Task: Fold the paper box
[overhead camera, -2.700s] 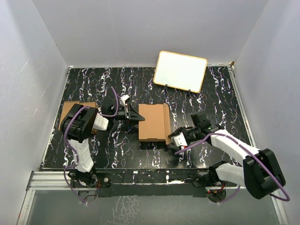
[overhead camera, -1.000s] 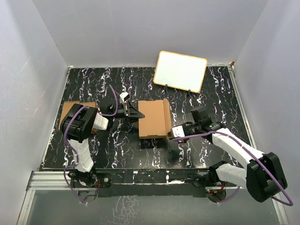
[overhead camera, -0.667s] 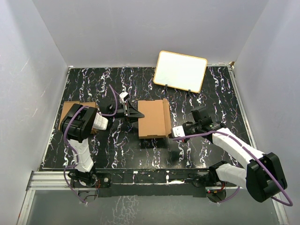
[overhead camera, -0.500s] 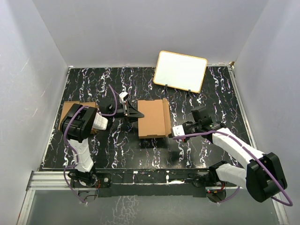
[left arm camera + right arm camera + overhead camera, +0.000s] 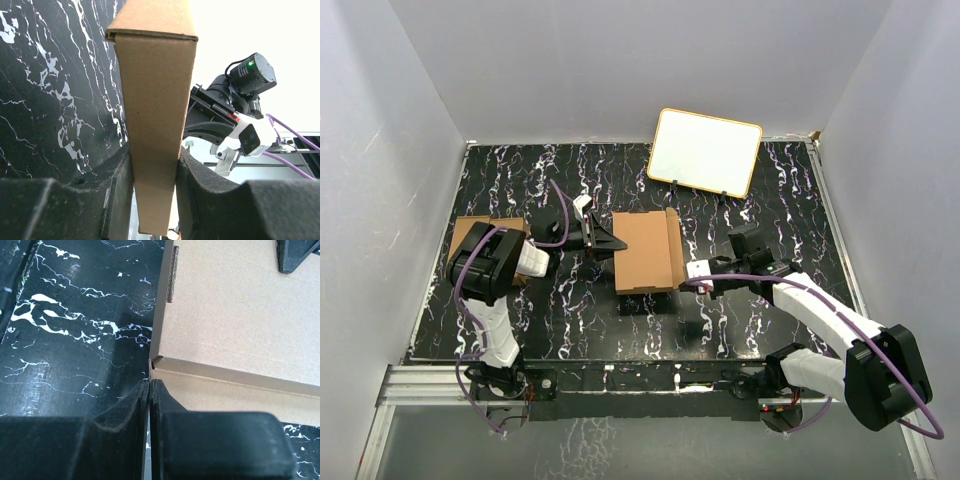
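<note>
**Paper box (image 5: 645, 253) looking nearly folded**

Above the bench (image 5: 770, 190), it is held up centrally as a slim carton. The left pincer (image 5: 611, 246) is clamping its left edge. The right pincer (image 5: 150, 395), fingers pressed together, is touching a right-side corner, where closing seems unfinished.

Far end of paper box (image 5: 235, 315) in frame

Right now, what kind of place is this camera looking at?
Probably a robot test cell: white walls box in a black marbled table, a left arm and right arm are bolted at its near edge, and the left gripper holds a cardboard box.
</note>
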`<state>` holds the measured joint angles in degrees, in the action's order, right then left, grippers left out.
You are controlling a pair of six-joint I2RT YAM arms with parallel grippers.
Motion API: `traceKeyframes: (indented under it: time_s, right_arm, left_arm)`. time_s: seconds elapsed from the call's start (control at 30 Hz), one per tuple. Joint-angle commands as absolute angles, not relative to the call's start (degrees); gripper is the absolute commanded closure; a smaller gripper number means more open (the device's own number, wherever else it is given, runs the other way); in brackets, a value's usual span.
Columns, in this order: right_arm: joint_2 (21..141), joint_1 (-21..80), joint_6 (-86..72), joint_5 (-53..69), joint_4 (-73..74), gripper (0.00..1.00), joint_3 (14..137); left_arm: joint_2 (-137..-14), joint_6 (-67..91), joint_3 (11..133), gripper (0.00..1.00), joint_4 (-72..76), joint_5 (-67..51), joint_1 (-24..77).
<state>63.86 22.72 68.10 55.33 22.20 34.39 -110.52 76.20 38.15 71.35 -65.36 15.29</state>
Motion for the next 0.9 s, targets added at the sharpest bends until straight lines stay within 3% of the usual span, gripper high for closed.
traceKeyframes:
  time_s: [0.0, 0.4, 0.87]
  right_arm:
    - [64.1, 22.5, 64.9, 57.0, 16.8, 0.92, 36.1]
    - [65.9, 22.5, 61.4, 55.5, 15.3, 0.92, 36.7]
    - [68.3, 23.9, 55.5, 52.0, 13.2, 0.92, 37.8]
  left_arm:
    - [-105.5, 72.6, 38.7, 1.00, 70.2, -65.8, 15.2]
    - [-104.7, 71.6, 39.0, 1.00, 69.4, -65.8, 15.1]
    - [-102.3, 65.2, 40.4, 1.00, 57.9, -63.5, 15.2]
